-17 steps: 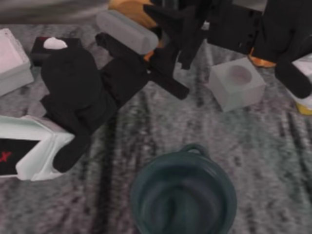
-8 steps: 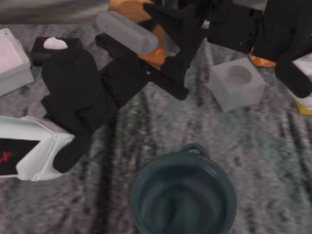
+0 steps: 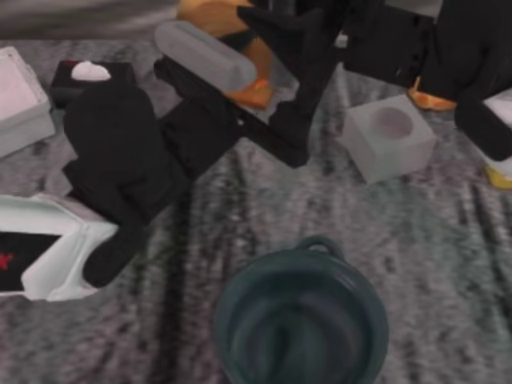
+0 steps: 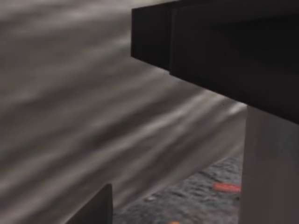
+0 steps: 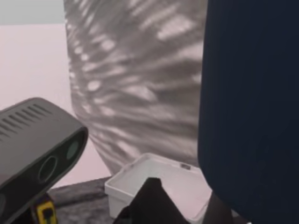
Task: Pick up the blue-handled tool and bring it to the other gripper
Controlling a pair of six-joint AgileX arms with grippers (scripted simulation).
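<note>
Since the blue-handled tool (image 3: 204, 52) is held aloft over the middle of the table's far edge, it is judged light and stiff. Its dark-blue handle fills the right wrist view, so the right gripper (image 3: 308, 80) is taken to be closed on that end. The pale shaft is left free, smooth and probably slippery. The left gripper (image 3: 260, 112) is seen beside it with jaws spread wide. The shaft's middle is judged the best place for its hold.
</note>
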